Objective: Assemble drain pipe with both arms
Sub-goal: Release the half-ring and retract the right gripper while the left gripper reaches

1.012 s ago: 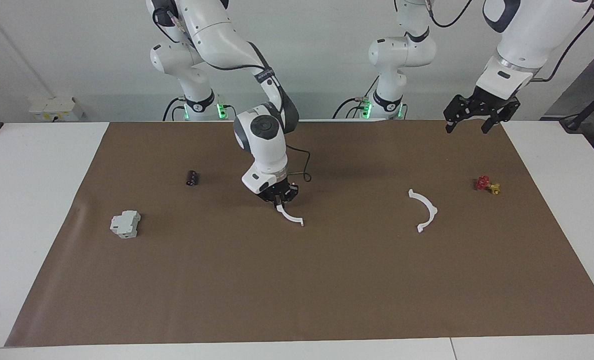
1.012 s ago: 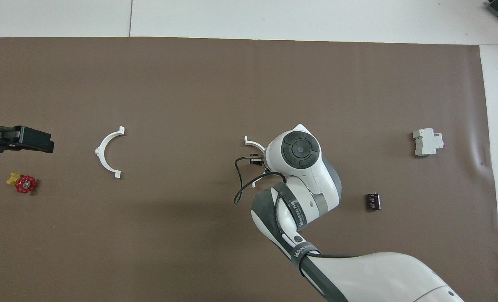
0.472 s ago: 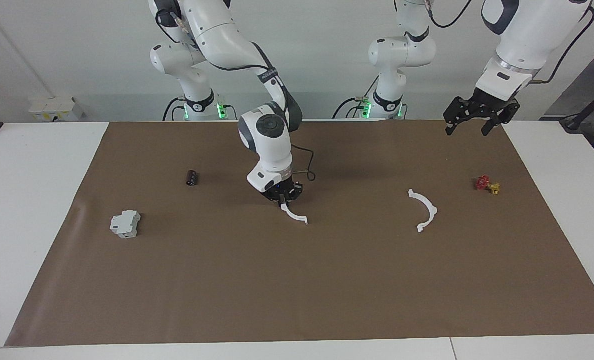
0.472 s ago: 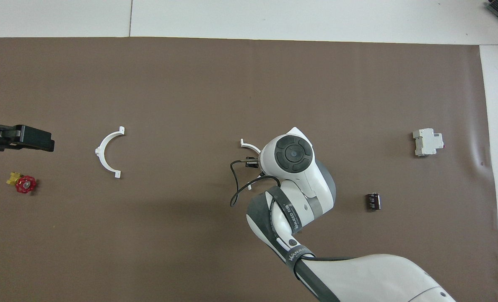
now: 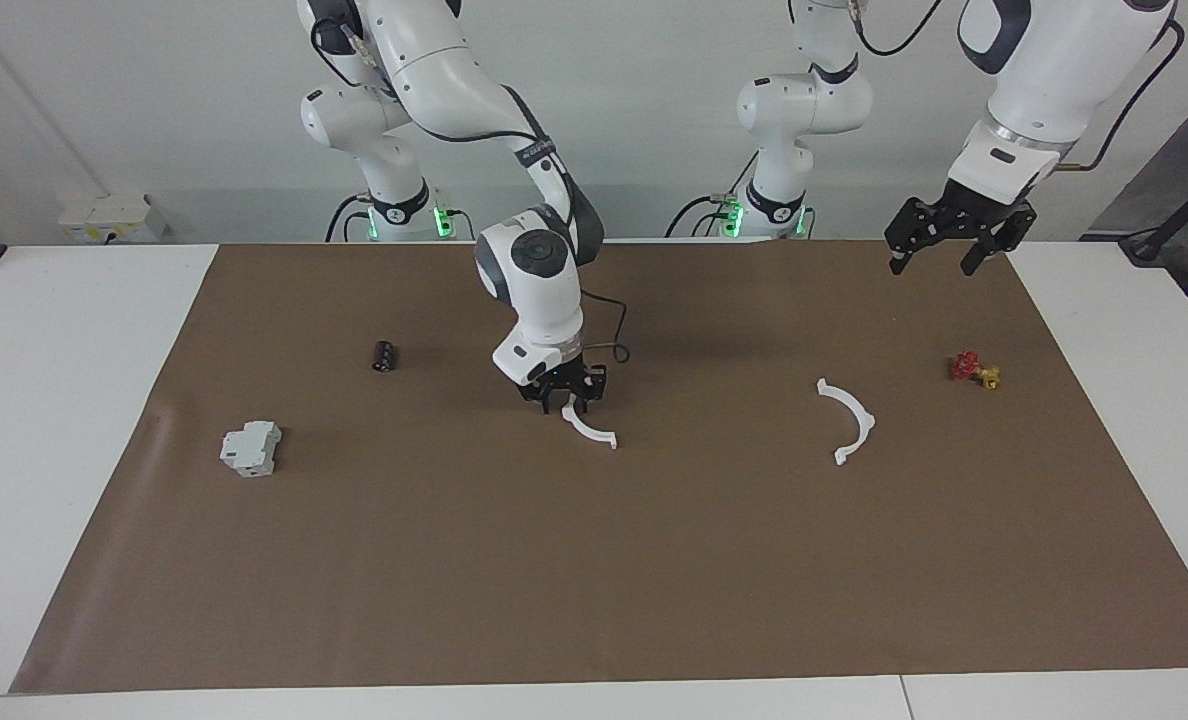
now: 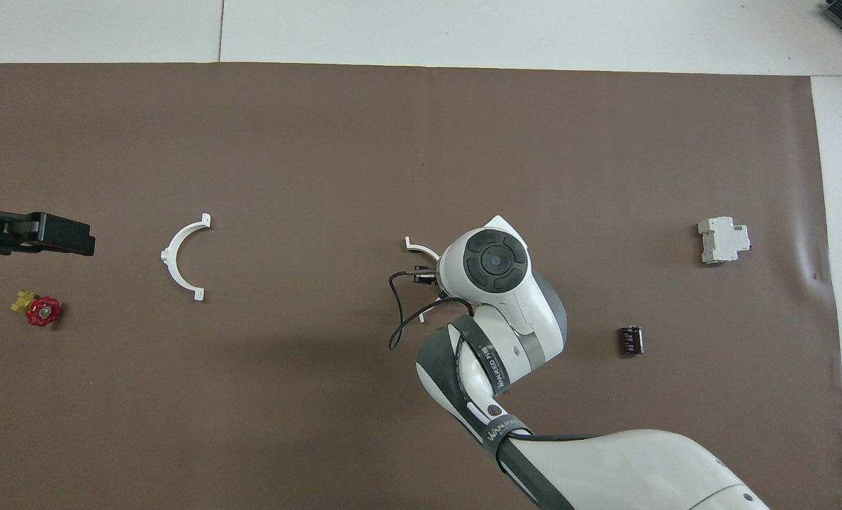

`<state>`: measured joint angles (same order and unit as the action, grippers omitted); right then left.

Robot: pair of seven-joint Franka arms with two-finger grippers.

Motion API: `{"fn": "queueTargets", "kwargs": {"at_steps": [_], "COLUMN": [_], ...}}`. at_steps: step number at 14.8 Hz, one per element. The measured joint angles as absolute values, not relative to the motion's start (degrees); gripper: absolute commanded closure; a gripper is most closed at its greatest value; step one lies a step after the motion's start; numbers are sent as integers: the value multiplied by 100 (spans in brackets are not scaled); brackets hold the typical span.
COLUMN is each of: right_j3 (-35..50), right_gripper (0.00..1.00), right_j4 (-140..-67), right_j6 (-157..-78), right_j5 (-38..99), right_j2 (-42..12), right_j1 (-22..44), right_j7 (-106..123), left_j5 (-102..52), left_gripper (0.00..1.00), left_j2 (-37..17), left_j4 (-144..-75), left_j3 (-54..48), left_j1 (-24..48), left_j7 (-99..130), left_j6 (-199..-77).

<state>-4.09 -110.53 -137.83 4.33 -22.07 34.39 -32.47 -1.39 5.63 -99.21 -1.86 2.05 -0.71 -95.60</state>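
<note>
**Fingers spread above a pipe half**

Fingers of the right gripper (image 5: 562, 398) are parted over one white arc (image 5: 590, 427) at mid-mat. Bare brown mat (image 5: 594, 570) separates it from the second arc (image 5: 849, 421). The left gripper (image 5: 936, 248), spread, is held near the mat's edge.

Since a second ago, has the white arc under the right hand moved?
Yes. The white arc shifted slightly toward the other arc, away from the black cylinder.

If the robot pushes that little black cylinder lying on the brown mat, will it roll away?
Probably. The black cylinder lies on its side, so a nudge across its length would likely roll it over the flat brown mat. It looks small, so likely light. Pushed along its length, it would more likely slide.
</note>
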Motion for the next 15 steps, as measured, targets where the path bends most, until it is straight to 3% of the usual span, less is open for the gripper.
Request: {"fn": "queueTargets", "kwargs": {"at_steps": [3,8,11,15], "right_j3": [-463,-491,-499,-505], "right_gripper": [0,0,0,0], "right_j4": [-10981,-10963,-10973,-10933], "right_j6": [-13536,-11959,-11345,-11080], "right_j5": [328,316,313,288], "right_j2": [-1789,-737,-481,-282], "right_j1": [2905,1412,702,-28], "right_j7": [-3006,-1481,-798,-94], "left_j5": [-139,-139,-139,-139], "left_gripper": [0,0,0,0], "left_j2": [752,893,705,157], "left_j4": [-10460,-11633,-12249,-12703], "left_j3": [-186,-187,-172,-160], "left_j1": [205,205,167,-9], "left_j7": [-71,-71,-68,-73], "left_j6": [-10243,-11775,-12735,-13674]}}
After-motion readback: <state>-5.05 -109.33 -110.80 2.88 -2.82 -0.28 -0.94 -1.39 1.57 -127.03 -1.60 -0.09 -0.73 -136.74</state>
